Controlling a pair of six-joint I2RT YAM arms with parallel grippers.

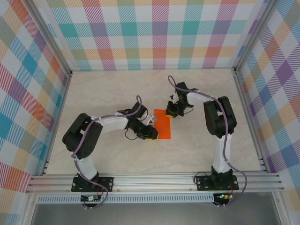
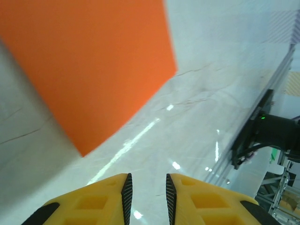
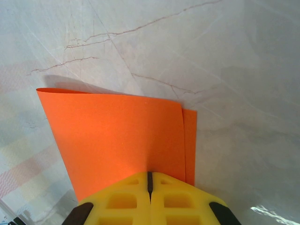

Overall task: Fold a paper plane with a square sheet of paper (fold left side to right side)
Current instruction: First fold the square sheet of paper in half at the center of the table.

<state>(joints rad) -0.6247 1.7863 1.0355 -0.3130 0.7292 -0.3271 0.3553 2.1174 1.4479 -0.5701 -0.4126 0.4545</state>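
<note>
The square sheet of paper (image 1: 163,125) is bright orange and lies folded over on the pale table. In the right wrist view the paper (image 3: 117,140) has its top layer stopping short, so a narrow strip of the lower layer shows on the right. My right gripper (image 3: 150,174) is shut, its yellow tips down on the top layer at the far right end of the paper (image 1: 172,111). My left gripper (image 2: 147,187) is slightly open with nothing between its fingers. It hovers over bare table just off the sheet's near left corner (image 1: 151,135). The paper (image 2: 93,61) lies ahead of it.
Aluminium rails (image 1: 154,180) run along the table's near edge and up the sides, with checked walls all round. The right arm's base (image 2: 272,131) shows beyond the left gripper. Pale marbled tabletop (image 1: 112,93) surrounds the paper.
</note>
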